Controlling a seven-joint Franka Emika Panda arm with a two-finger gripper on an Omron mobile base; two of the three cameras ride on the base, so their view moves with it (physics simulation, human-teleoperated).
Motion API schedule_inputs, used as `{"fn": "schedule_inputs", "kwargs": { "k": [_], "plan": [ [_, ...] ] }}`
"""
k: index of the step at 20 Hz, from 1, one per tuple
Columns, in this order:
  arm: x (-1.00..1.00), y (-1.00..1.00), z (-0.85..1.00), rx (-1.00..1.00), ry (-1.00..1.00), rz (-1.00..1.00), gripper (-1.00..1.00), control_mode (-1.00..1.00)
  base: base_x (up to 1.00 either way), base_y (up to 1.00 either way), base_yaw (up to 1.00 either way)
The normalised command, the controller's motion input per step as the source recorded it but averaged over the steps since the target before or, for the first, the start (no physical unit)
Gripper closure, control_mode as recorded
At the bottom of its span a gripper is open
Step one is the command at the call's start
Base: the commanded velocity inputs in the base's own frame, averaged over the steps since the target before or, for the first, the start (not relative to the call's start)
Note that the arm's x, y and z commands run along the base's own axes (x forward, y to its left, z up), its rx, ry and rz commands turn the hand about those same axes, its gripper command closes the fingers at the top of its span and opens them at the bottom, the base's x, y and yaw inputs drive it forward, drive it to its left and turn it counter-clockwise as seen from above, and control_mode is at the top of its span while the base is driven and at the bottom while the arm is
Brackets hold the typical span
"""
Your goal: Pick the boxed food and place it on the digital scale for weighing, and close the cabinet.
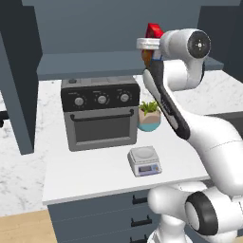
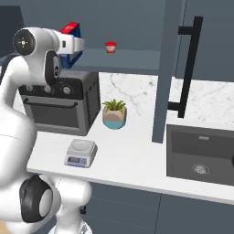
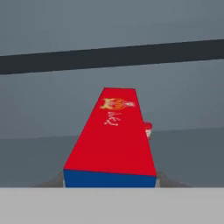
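Kitchen counter | tool clamps boxed food | cabinet open

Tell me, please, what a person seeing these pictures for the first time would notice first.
First, the white arm raised high, with the red boxed food between the fingers of its pincer, up at the open cabinet's shelf. Next, the dark toaster oven on the white counter, with the small digital scale in front of it and a potted plant beside it. A cabinet door stands open beside the sink.

Boxed food mostly behind the wrist; gripper fingertips hidden under it.
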Motion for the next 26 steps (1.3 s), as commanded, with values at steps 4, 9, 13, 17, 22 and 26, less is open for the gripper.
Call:
{"fn": "schedule_inputs", "kwargs": {
  "k": [4,9,13,17,22,26],
  "plan": [
    [-1.00,-0.05,0.04,-0.02,0.17,0.26,1.00,-1.00,0.00,0.00,0.00],
    [-1.00,-0.04,-0.12,-0.12,0.13,0.40,1.00,-1.00,0.00,0.00,0.00],
    [-0.96,-0.03,-0.42,-0.09,0.12,0.48,1.00,-1.00,0.00,0.00,0.00],
    [-0.51,0.00,-0.74,-0.10,0.18,0.50,1.00,-1.00,0.00,0.00,0.00],
    [-0.07,0.00,-0.85,-0.04,0.03,0.47,1.00,-1.00,0.00,0.00,0.00],
    [0.24,-0.01,-0.88,0.00,0.00,0.39,1.00,-1.00,0.00,0.00,0.00]
  ]
}}
